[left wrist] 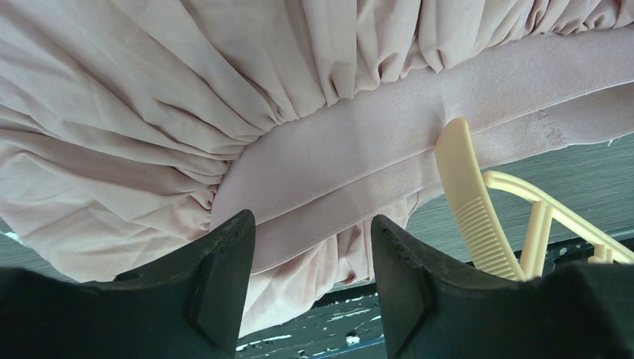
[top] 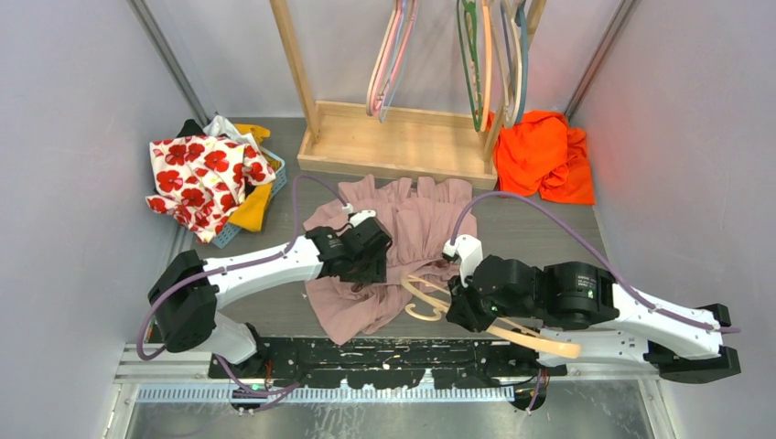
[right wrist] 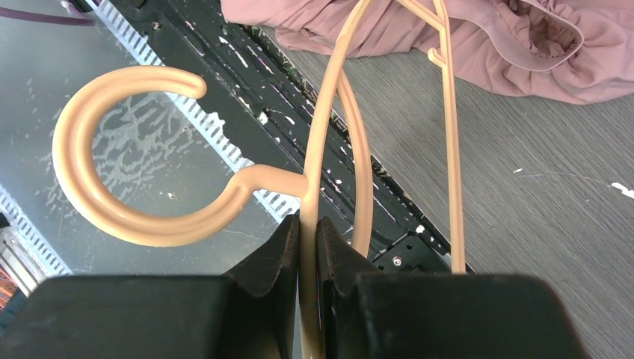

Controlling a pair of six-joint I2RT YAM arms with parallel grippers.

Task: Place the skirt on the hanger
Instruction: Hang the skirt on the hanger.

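Now, left pincer [left wrist: 310, 224] agape over skirt [left wrist: 149, 112] waistband [left wrist: 359, 149], right pincer [right wrist: 306, 228] tight on hanger [right wrist: 258, 177].

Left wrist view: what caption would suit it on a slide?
Left gripper, jaws apart, above the elastic waistband of the pink skirt, where the tip of the cream hanger meets it.

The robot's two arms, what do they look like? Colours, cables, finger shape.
Both the left arm and right arm have white shells and chunky black joint housings. A thin purple cable loops along each. The left gripper and right gripper end in matte black, wedge-shaped fingers.
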